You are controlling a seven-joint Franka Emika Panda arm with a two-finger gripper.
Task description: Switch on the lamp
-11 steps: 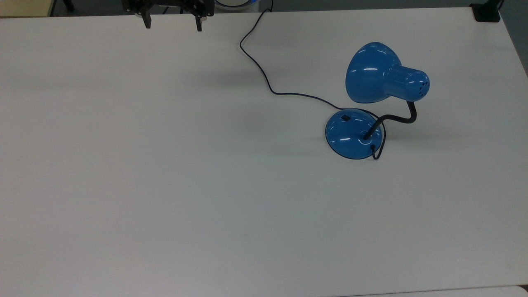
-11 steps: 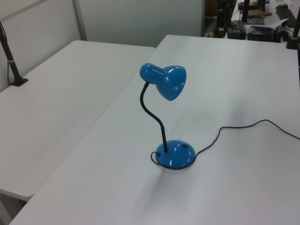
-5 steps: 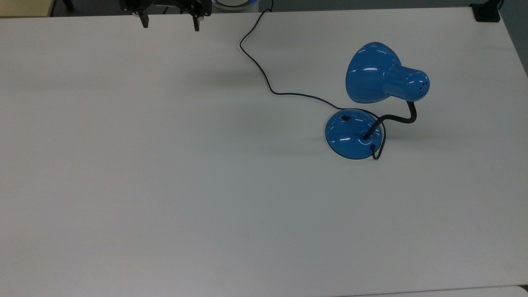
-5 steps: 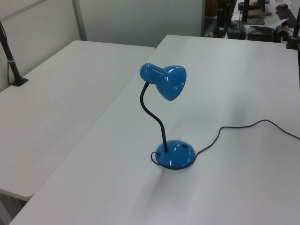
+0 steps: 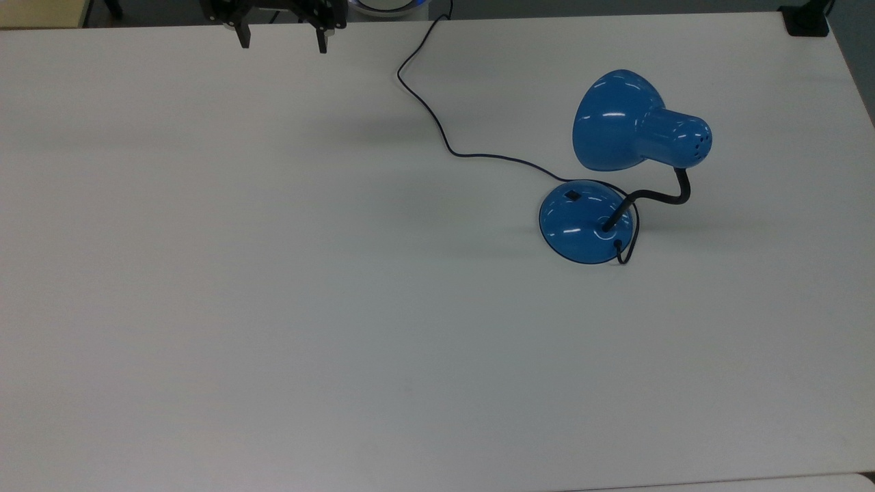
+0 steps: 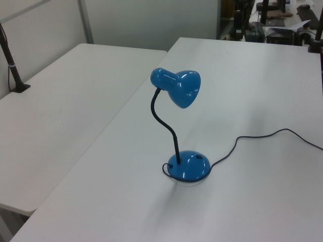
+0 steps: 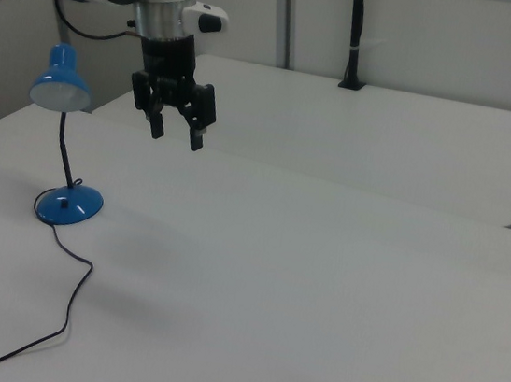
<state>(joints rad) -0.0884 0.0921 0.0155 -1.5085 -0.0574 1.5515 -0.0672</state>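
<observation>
**Lamp [image 5: 615, 171] unlit on the white table, claw well off from it**

Lamp first: in the top view, reading left to right, the claw [image 5: 281, 37] hangs above the far edge of the table [image 5: 273, 307], its two dark fingers spread apart and holding nothing. Further right, a thin black cord [image 5: 437, 130] snakes across the table toward the lamp. The lamp stands upright in the top view's right half, well apart from the claw. Its round domed blue base [image 5: 581, 222] carries a small black switch [image 5: 571, 195] on the side toward the cord. A black gooseneck [image 5: 656, 195] rises from the base to the glossy bell-shaped shade [image 5: 618, 123].

The base looks smooth and slippery, and the whole lamp probably light, so a sideways shove could slide it. The neck would likely bend rather than resist. No gripping seems needed: a fingertip pressed straight down on the switch should do, with the base bearing the push.
</observation>
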